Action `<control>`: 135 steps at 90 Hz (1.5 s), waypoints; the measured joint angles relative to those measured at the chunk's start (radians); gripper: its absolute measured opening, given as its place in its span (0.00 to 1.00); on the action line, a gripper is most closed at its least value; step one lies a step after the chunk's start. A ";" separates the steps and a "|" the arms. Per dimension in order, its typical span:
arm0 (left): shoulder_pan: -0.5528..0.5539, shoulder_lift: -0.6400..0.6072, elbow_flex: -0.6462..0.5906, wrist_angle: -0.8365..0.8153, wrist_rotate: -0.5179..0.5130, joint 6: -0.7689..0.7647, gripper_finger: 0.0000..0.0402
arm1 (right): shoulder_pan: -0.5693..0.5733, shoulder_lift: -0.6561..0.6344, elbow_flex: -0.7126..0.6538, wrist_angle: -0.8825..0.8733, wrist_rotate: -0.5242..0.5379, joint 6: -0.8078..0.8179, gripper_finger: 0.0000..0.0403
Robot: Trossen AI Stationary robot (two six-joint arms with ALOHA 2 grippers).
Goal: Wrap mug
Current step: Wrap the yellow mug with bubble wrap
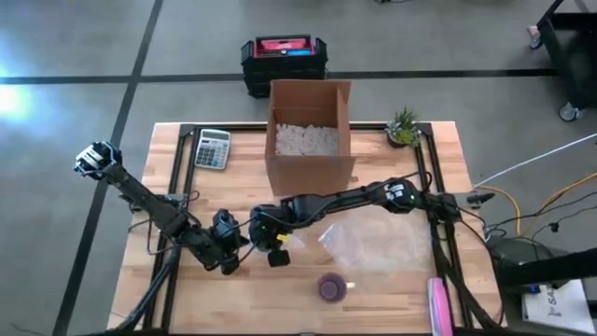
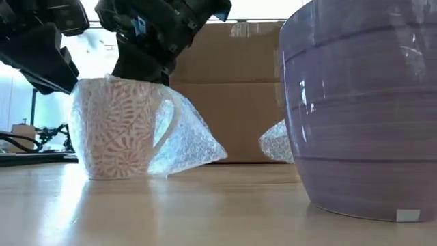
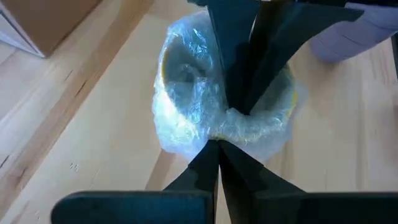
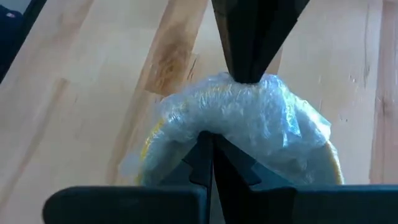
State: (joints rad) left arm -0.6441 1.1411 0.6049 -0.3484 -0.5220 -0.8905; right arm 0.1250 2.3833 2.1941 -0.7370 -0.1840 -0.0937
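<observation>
A white patterned mug (image 2: 119,133) with a yellow inside stands upright on its base on the table, covered in bubble wrap (image 3: 186,106). A loose flap of the wrap (image 2: 188,147) lies on the table by the handle. Both grippers sit over the mug's mouth, facing each other. My left gripper (image 3: 217,148) is shut on the wrap at one side of the rim. My right gripper (image 4: 208,142) is shut on the wrap at the opposite side. In the high view they meet left of the table's centre (image 1: 250,241). My left gripper pinches the bubble wrap bunched over the mug's rim (image 3: 231,127) between its two fingertips, slanting down from the table's left. The mug stays upright on the table. My right gripper pinches the wrap gathered over the opposite rim (image 4: 239,115), slanting down from the right, its fingertips close to the left gripper's.
A purple mug (image 1: 331,287) stands near the front edge, close to the low camera. Another bubble wrap sheet (image 1: 359,241) lies right of centre. A cardboard box (image 1: 310,131) with white filler, a calculator (image 1: 212,147) and a small plant (image 1: 403,126) stand at the back.
</observation>
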 joint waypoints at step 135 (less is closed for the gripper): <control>0.032 0.088 0.079 0.063 0.044 0.112 0.00 | -0.009 0.051 0.072 -0.024 0.073 -0.013 0.00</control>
State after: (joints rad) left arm -0.6125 1.2287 0.6840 -0.2849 -0.4780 -0.7780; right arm 0.1161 2.4340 2.2663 -0.7610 -0.1112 -0.1062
